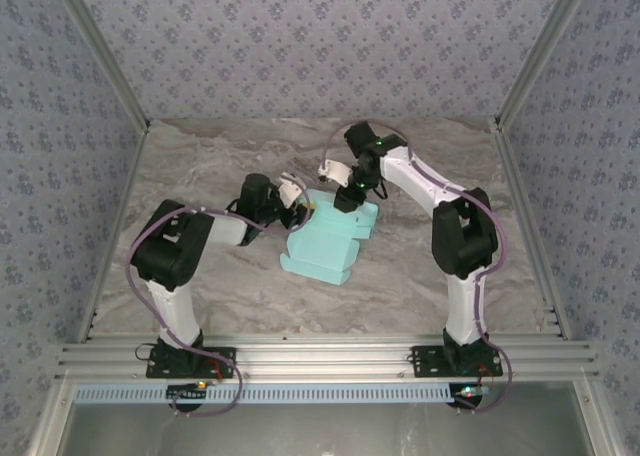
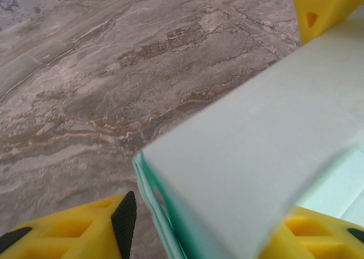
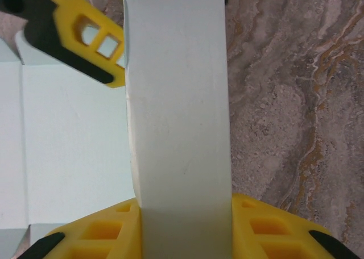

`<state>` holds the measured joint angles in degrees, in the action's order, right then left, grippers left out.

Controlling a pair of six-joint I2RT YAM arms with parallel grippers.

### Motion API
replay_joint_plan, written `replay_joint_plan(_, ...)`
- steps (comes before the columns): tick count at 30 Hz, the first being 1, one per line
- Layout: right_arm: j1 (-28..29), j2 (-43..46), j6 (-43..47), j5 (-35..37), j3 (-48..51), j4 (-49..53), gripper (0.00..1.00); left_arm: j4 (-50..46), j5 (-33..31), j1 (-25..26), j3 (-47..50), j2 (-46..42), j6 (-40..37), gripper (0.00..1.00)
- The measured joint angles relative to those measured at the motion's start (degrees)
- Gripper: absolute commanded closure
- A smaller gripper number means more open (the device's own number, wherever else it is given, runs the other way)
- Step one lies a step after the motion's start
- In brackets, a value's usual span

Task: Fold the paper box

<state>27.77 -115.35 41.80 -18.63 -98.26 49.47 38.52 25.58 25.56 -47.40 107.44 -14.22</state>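
Arms both fold at the elbow and reach in toward the middle of the worktop point(image 1: 200, 166), wrists tipped down over the paper box point(image 1: 325, 248). The box lies roughly midway between the near and far edges. Left gripper point(image 1: 303, 212) comes in at the box's far-left corner with its jaws open. One yellow finger point(image 2: 74, 233) sits clear of the box, the other is tucked under a raised panel point(image 2: 256, 145). Right gripper point(image 1: 348, 198) points down at the box's far edge, with a stood-up flap point(image 3: 179, 100) running between its fingers point(image 3: 273, 230). Those jaws actually pinch it.
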Motion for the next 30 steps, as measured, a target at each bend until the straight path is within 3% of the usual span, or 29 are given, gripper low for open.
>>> replay_joint_plan(10, 1.57, 2.01, -4.52, 5.6, 3.82, -5.53, 0.72, 8.74, -5.88, 0.87, 7.5, -3.41, 3.37, 0.48)
replay_joint_plan(19, 3.3, 6.21, -9.64, 8.68, 9.4, -9.73, 0.72, 11.34, -10.21, 2.91, 5.22, -1.7, 2.25, 0.81)
replay_joint_plan(30, 3.52, 8.31, -18.82, 10.19, 12.0, -11.39, 0.72, 12.5, -16.5, 5.77, 3.41, -0.07, -0.22, 0.8)
